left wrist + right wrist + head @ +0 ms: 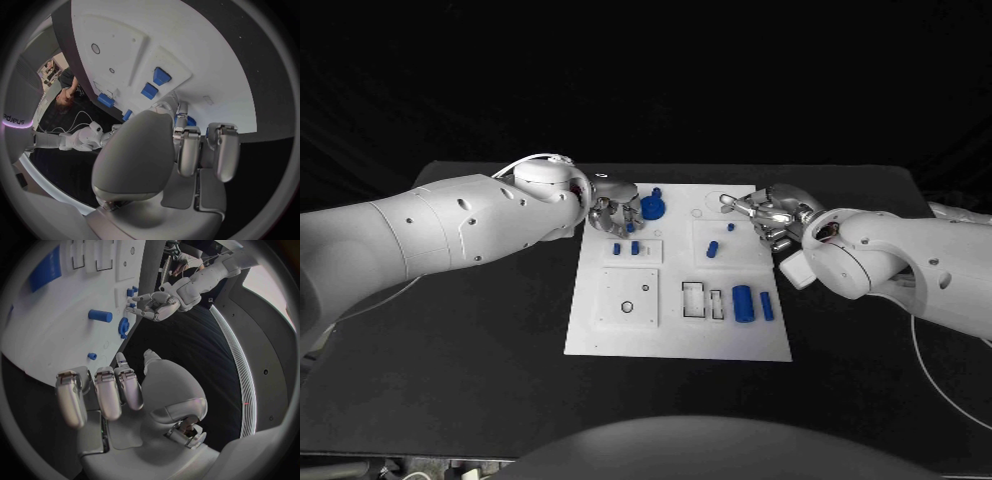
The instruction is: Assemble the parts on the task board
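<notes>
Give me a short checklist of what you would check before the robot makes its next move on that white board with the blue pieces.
1. Task board lies flat on the table: ok.
2. Left hand is beside the blue gear-like part at the far edge: ok.
3. Left hand actually holds that part: cannot tell.
4. Right hand holds nothing, fingers apart: ok.
5. Two long blue parts near the right edge lie untouched: ok.
6. All parts assembled: not ok; loose pieces remain.
</notes>
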Motion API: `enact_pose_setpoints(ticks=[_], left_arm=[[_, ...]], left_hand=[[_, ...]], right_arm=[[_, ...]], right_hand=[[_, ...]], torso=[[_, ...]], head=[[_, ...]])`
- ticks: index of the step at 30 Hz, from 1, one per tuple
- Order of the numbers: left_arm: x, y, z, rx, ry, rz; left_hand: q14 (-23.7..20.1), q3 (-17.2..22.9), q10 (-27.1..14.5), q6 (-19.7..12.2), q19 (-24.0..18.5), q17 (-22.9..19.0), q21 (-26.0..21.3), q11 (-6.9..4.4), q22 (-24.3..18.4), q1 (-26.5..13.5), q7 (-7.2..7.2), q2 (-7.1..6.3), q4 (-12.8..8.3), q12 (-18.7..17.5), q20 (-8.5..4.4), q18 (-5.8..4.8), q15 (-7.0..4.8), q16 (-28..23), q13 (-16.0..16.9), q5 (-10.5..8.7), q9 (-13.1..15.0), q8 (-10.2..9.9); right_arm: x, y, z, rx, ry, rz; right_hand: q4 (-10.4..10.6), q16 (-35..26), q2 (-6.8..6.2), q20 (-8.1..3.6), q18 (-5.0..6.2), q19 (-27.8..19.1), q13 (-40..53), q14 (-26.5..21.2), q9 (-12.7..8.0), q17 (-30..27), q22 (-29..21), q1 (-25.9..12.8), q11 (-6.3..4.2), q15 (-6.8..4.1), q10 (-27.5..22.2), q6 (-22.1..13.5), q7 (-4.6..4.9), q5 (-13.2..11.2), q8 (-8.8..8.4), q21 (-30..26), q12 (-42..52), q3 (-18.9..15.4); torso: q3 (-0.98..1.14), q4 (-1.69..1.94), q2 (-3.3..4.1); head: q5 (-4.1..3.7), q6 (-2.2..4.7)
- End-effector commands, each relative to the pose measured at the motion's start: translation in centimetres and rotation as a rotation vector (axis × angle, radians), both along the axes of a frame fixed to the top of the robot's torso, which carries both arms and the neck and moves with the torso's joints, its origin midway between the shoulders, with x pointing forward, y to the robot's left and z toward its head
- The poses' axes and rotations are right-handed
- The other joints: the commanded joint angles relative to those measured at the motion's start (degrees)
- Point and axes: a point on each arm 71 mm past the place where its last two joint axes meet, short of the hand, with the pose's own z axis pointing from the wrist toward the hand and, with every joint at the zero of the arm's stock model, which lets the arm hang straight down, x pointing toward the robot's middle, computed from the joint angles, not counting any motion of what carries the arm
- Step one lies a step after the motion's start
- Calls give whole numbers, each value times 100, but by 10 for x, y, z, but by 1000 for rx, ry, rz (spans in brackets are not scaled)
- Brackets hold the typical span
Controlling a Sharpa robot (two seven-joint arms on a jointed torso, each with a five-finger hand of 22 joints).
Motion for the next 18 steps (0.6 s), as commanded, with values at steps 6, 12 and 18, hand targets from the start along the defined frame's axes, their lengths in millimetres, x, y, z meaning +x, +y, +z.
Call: enact_pose_setpoints(ticks=[6, 12, 18], left_arm=[[3, 4, 3, -30, -74, 22], [5, 7, 6, -52, -111, 36], [5, 16, 9, -77, -138, 37]], left_hand=[[608, -181, -239, -650, 611, 1505, 14, 64, 1507, -81, -200, -105, -6, -3, 90, -87, 86, 15, 5, 11, -129, -25], [608, -375, -306, -1504, 611, 1505, 14, 73, 1507, -161, -256, -129, 2, 6, 102, -87, 89, 15, 9, 12, -175, -71], [608, -622, -377, -1023, 611, 1505, 14, 47, 1507, -408, -27, -88, 5, 7, 92, -87, 61, 15, 11, 11, -100, 37]], right_arm=[[-1, 1, -1, -1, 14, 20], [-1, 0, -1, -1, 15, 20], [-1, -1, -1, -2, 10, 15]], right_hand=[[4, 23, 57, 26, -38, 610, 1506, 608, 8, 1508, 1507, 23, 20, 14, 599, 42, 120, 7, 18, 26, 0, -42], [4, 23, 59, 26, -38, 610, 1506, 608, 9, 1508, 1507, 23, 20, 14, 599, 47, 121, 7, 20, 26, 0, -43], [4, 23, 60, 25, -38, 610, 1506, 608, 9, 1508, 1507, 24, 21, 14, 599, 50, 121, 7, 22, 26, 0, -45]], torso=[[0, 2, 2], [0, -2, 0], [1, -1, -5]], head=[[1, 19], [0, 18], [-12, 21]])
